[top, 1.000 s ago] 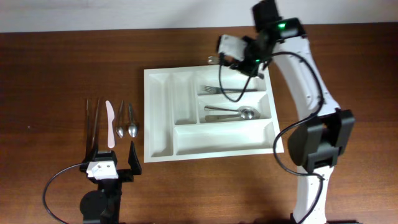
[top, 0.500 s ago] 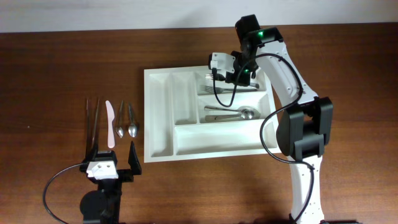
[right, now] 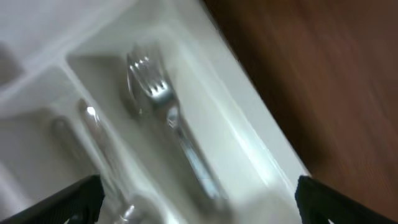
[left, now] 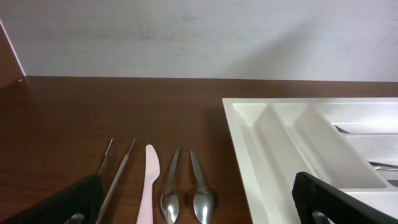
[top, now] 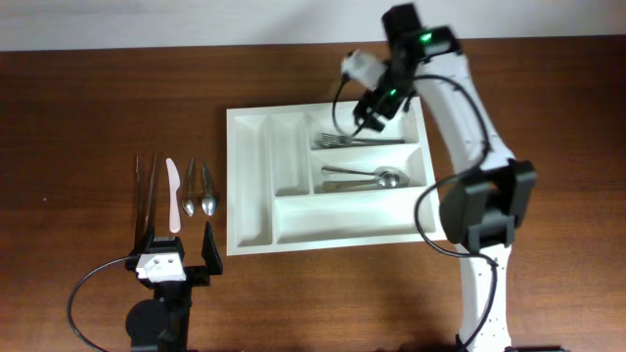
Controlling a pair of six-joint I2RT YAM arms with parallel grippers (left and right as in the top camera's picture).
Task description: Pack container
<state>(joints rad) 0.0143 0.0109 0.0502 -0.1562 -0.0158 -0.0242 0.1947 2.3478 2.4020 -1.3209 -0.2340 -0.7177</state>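
R fingers (right: 69, 200): seen at both lower corners of the wrist view, spread wide; nothing is gripped betw. them.
R gripper (top: 368, 121): held above the container's far edge, pointed down at the top long compartment.
Container vs R fingers: the container (top: 233, 186) lies directly below; its outer rim (right: 249, 140) and one long compartment are framed betw. the fingers. Wrist view is blurred.
Forks (top: 358, 141): laid flat in the top long compartment, tines to the left. A fork (right: 155, 93) is seen under the R gripper, not touched.
Spoons in tray (top: 364, 177): laid in the middle long compartment, just beside the forks' slot.
L fingers (left: 78, 200): spread wide, nothing held.
L gripper (top: 178, 242): parked above the table's near-left part, well apart from the R gripper.
Container vs L fingers: the white tray (left: 249, 146) is seen ahead and to the right, its near-left corner close to the right-hand finger, not touched.
Loose cutlery: on the table (top: 88, 117), left of the tray, are set two dark sticks (top: 145, 196), a pink knife (top: 173, 196) and two spoons (top: 199, 198), side by side.
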